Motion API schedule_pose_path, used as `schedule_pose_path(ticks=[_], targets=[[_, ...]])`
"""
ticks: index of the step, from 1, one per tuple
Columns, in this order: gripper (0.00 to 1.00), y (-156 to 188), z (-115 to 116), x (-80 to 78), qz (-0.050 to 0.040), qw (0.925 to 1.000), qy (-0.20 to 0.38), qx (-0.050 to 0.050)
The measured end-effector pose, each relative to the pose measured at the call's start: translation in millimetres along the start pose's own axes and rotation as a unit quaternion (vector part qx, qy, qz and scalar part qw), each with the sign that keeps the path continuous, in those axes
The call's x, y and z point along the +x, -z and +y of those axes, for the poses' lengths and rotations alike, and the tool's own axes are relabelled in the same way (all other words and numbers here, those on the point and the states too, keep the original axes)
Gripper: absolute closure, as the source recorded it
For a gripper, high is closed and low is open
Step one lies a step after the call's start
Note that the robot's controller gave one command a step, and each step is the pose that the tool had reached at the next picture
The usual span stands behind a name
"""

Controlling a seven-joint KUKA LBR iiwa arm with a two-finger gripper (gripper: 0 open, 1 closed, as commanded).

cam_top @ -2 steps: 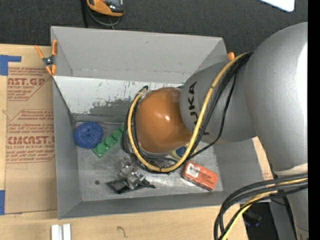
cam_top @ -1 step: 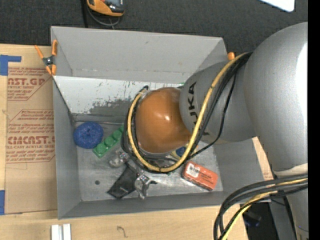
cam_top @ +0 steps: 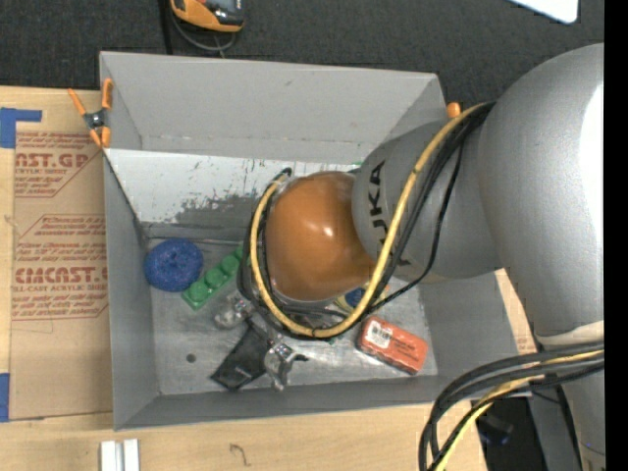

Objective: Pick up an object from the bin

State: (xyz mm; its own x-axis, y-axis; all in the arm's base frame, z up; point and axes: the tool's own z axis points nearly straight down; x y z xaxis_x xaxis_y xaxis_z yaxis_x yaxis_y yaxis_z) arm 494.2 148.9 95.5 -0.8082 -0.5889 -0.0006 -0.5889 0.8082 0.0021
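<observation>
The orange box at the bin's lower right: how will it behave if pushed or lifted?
The orange box lies flat with straight edges, so it should slide, not roll. It looks like a labelled carton, so probably light and crushable.

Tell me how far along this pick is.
Done: the hand is down at the bin floor, next to a black flat piece. In hand: nothing visibly gripped. Left: grasp and lift; the blue disc, green block and orange box lie on the floor.
</observation>
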Motion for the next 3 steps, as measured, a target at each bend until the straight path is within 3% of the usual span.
schedule_pose_path(ticks=[1,2,3], targets=[[0.0,-13,-4,10.0,-0.0061,0.9999,0.014,0.002],[1.0,-22,-15,17.4,-0.0029,0.9991,-0.043,0.001],[1.0,-22,-15,17.3,-0.0029,0.9991,-0.043,0.001]])
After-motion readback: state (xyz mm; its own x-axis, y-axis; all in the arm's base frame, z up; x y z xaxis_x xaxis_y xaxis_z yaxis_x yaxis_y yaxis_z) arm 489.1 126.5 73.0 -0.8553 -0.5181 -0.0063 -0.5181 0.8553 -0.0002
